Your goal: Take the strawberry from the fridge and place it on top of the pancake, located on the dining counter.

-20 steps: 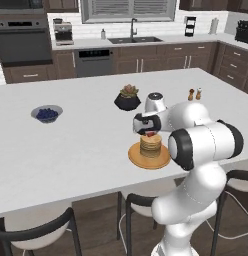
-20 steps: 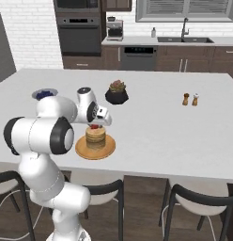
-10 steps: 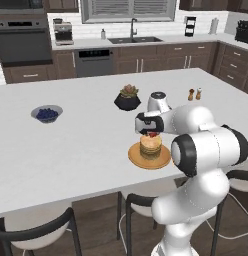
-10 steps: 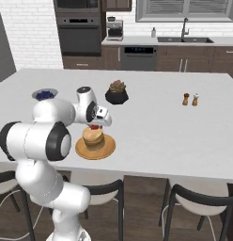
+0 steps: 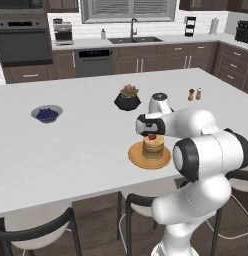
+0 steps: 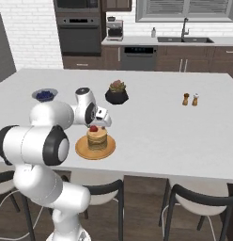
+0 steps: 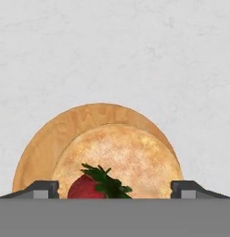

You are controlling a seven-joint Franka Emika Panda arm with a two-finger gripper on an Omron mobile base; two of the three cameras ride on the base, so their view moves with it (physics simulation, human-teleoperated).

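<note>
The strawberry lies on top of the pancake stack, its green leaves up, free of both fingers. The pancake sits on an orange-brown plate on the white dining counter. My gripper hangs just above the stack, open, with its fingertips set wide to either side of the fruit. From the base, the strawberry shows as a red dot on the pancake under the gripper. From the other side, the strawberry tops the pancake.
A bowl of blueberries stands to the left and a dark potted succulent behind the plate. Salt and pepper shakers stand further right. Dark stools line the near counter edge. The kitchen counter with the sink runs along the back.
The jaws have spread from a narrow grip to wide apart, and the strawberry now rests on the pancake. The hand has stayed over the stack.
</note>
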